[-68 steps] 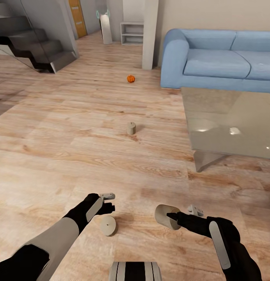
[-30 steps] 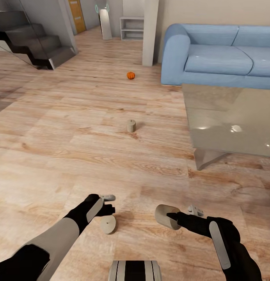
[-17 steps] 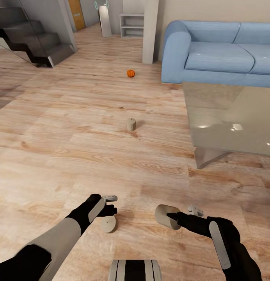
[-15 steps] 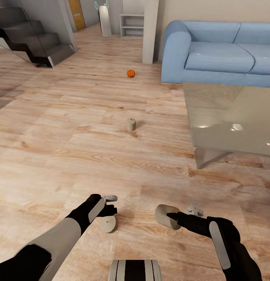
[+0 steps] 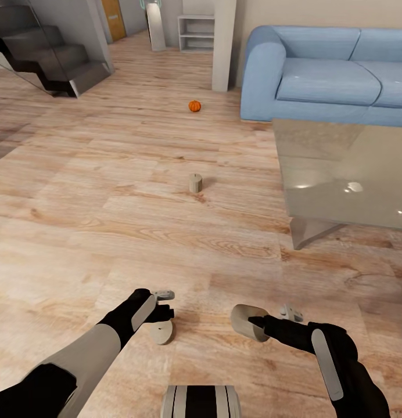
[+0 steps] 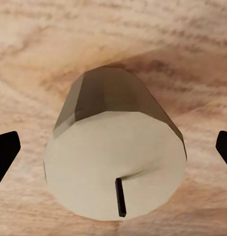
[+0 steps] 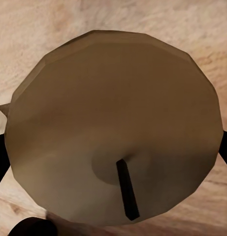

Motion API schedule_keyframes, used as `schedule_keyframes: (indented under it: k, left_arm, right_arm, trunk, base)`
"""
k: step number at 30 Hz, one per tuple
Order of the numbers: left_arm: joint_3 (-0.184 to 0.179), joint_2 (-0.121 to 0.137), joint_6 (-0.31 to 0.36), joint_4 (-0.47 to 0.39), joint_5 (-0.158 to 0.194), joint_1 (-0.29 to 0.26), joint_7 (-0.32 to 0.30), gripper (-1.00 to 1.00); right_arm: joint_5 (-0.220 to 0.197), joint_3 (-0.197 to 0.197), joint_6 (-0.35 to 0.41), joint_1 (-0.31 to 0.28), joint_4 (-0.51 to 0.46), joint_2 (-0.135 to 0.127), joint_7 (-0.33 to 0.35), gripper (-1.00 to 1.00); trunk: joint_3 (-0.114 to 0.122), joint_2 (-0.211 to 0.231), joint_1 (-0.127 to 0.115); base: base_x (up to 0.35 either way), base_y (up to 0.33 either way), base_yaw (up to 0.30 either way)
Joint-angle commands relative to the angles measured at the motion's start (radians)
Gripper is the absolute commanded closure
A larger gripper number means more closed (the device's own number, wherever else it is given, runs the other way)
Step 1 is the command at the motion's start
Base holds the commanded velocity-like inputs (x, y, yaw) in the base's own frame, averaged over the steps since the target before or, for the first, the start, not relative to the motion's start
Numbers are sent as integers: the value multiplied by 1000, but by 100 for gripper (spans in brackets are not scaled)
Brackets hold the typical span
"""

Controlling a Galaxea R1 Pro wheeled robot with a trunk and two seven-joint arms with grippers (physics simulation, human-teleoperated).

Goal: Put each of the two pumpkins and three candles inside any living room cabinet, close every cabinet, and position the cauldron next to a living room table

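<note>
Candles: one (image 5: 162, 333) lies on the wooden floor (image 5: 79, 220) directly under the left tool (image 5: 164, 306); in the left wrist view this candle (image 6: 114, 166) sits between the dark fingertips (image 6: 5, 152), which stand wide apart and clear of it. A second candle (image 5: 249, 322) is clamped in the right tool (image 5: 269, 320), raised off the floor; the right wrist view shows its wick end (image 7: 113, 145) close up between the fingers. A third candle (image 5: 194, 183) stands upright farther off, left of the glass desk (image 5: 340, 174). A pumpkin (image 5: 194, 105) rests on the floor far beyond, near the blue sofa (image 5: 329, 75).
</note>
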Motion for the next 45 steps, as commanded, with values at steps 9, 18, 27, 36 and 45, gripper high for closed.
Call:
schedule_keyframes:
  k: [9,18,27,36,45]
  left_arm:
    - [-7,1,2,-2,10,-1,8,-100]
    - [-7,1,2,-3,10,-1,8,-100]
    - [-7,1,2,-5,10,-1,8,-100]
    - [-7,1,2,-3,10,-1,8,-100]
    - [-7,0,2,-3,10,-1,8,-100]
  right_arm:
    - [-8,-5,5,14,-11,-25,252,100]
    - [-6,-14,5,66,-16,-103,520,100]
    - [-7,-16,5,68,-16,-107,536,100]
    - [-7,-16,5,68,-16,-107,535,100]
    - [-4,-16,5,68,-16,-107,532,100]
  trunk:
    - [-1,0,0]
    - [-8,-1,1]
    - [-16,-1,2]
    - [-28,-2,3]
    - [-47,-3,5]
  base:
    - [0,0,0]
    - [0,0,0]
    - [0,0,0]
    - [0,0,0]
    - [0,0,0]
